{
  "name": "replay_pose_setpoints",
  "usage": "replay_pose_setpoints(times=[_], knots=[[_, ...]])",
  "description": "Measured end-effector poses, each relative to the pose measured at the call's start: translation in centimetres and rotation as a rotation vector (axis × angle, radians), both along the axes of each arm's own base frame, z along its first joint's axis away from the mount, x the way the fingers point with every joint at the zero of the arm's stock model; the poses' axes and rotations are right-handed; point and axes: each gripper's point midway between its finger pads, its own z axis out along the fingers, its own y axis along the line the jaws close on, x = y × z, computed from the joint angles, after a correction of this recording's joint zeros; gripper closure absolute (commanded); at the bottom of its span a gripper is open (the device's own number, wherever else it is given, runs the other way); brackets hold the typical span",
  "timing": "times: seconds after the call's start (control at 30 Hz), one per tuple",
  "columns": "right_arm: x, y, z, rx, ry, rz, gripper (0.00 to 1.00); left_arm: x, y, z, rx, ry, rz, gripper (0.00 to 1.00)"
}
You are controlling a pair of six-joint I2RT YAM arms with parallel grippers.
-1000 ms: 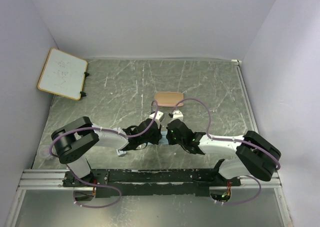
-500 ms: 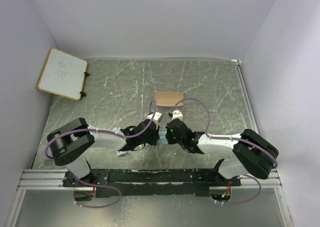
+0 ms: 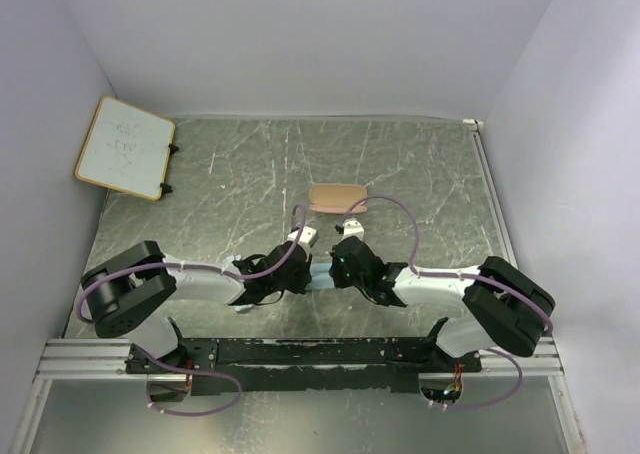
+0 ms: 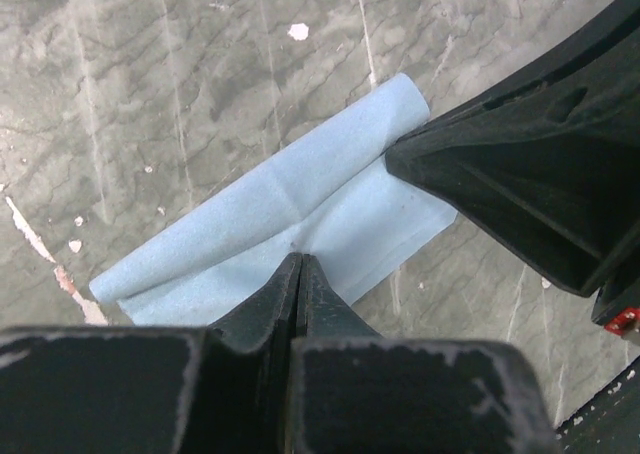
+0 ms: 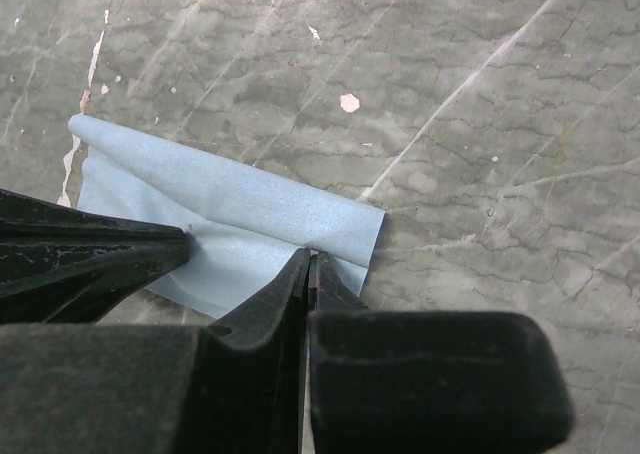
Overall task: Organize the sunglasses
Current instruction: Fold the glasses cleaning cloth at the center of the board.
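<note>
Sunglasses unseen, left pincer (image 4: 298,261), right pincer (image 5: 308,258) clamped on cloth (image 4: 330,189)

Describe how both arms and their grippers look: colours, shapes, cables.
The left arm and right arm have light grey-white link shells between bulky black joint housings. A mauve cable loops along each. The left gripper and right gripper are matte black, with flat fingers tapering to thin wedge tips, scuffed pale along the edges.

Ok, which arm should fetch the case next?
Right, probably: seen from above, its wrist lines up closer with the case than the left one. Right fingers and left fingers are both shut on the cloth, so release first.
</note>
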Motion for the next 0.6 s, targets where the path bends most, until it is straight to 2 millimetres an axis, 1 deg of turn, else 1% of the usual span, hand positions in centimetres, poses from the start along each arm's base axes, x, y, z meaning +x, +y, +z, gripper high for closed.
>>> replay_pose_setpoints(times=[0.6], knots=[[0.0,0.0,0.0,0.001,0.001,0.001,1.00,-1.5,2.1,0.2,0.049,0.041,0.004,0.92]])
